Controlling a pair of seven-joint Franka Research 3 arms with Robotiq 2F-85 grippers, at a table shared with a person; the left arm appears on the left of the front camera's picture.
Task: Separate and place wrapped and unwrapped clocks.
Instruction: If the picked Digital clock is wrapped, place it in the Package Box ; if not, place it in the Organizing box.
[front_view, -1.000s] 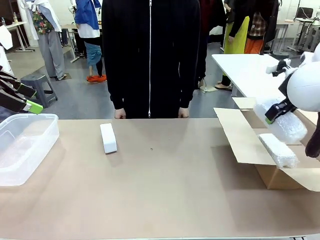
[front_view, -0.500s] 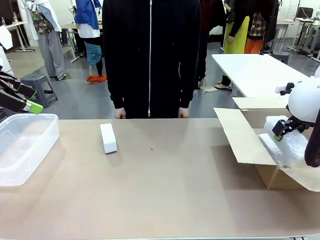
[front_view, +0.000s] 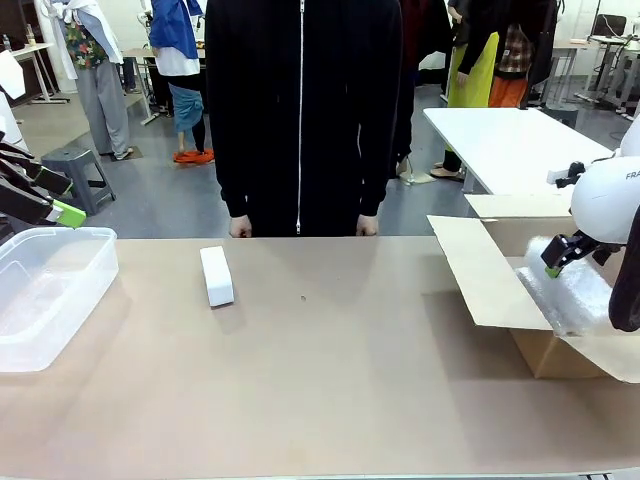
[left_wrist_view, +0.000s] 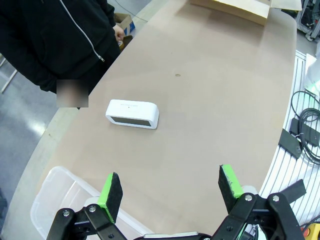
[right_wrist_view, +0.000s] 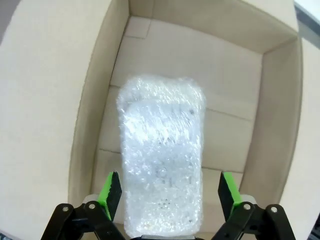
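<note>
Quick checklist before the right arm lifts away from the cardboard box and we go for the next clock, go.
1. Right gripper jaws open, pads clear of the wrapped clock's sides: ok.
2. Wrapped clock lying inside the cardboard box: ok.
3. Left gripper open: ok.
4. Unwrapped white clock sorted: not ok, it lies on the table, outside the plastic bin.
5. Person's hands at the table's far edge, apart from the white clock: ok.
6. Anything else lying under the wrapped clock in the box: cannot tell.
</note>
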